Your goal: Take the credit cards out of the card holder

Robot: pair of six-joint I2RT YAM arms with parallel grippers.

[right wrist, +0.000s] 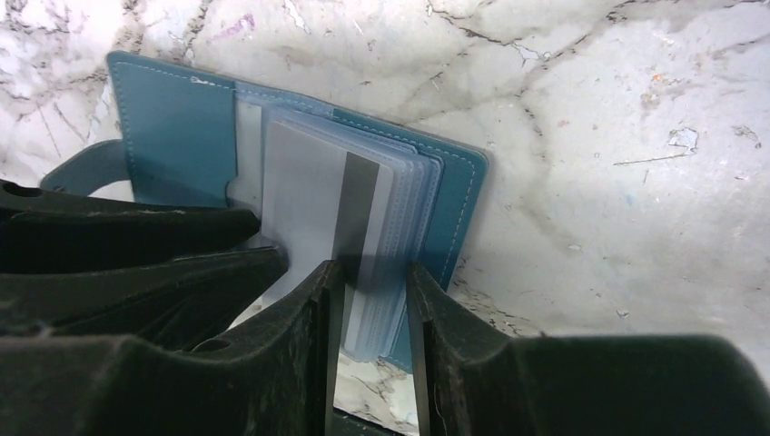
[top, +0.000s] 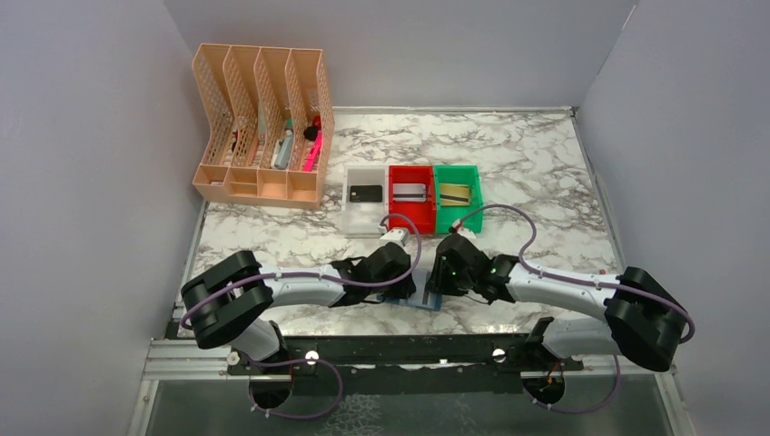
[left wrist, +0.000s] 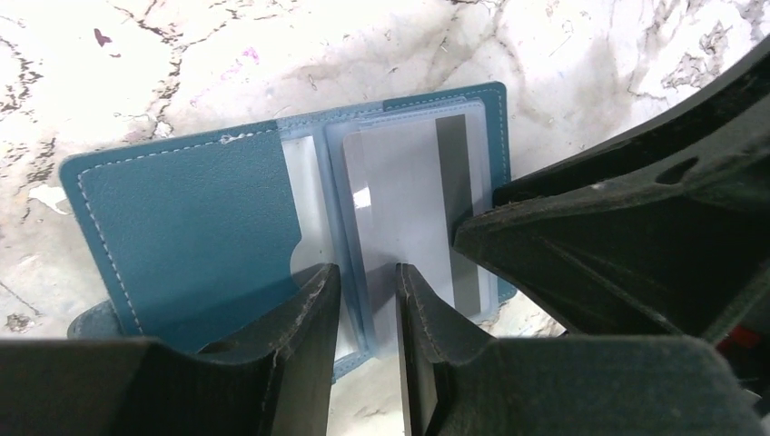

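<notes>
Far row, left to right: peach file rack (top: 263, 127), white bin (top: 352, 218) with a black card (top: 365, 193), red bin (top: 394, 204) with a silver card (top: 410, 192), green bin (top: 476, 204) with a gold card (top: 455, 193). So three credit cards look sorted, but the job isn't done.

Near row:
- The left gripper (left wrist: 368, 272) has narrow jaws. One tip is on the blue left flap (left wrist: 209, 245), the other on the sleeve side, with the spine between them. Can't tell if it bites or just pins.
- The card holder (top: 423, 302) lies open on the marble table (top: 545, 154), near centre, between both arms. Its right half is a stack of clear sleeves (right wrist: 409, 209). The top one shows a silver-grey card (left wrist: 399, 200) with a dark stripe.
- The right gripper (right wrist: 374, 268) also has narrow jaws. They straddle the right edge of the sleeve stack, just right of the stripe. Can't tell if it's clamped.

Step in hand, my read: pulling the next card.

Next move needs the left gripper to pin the holder flat. The right has to catch the card alone, not the sleeve, and draw it along the pocket's open side. Which side that is, I can't see.
</notes>
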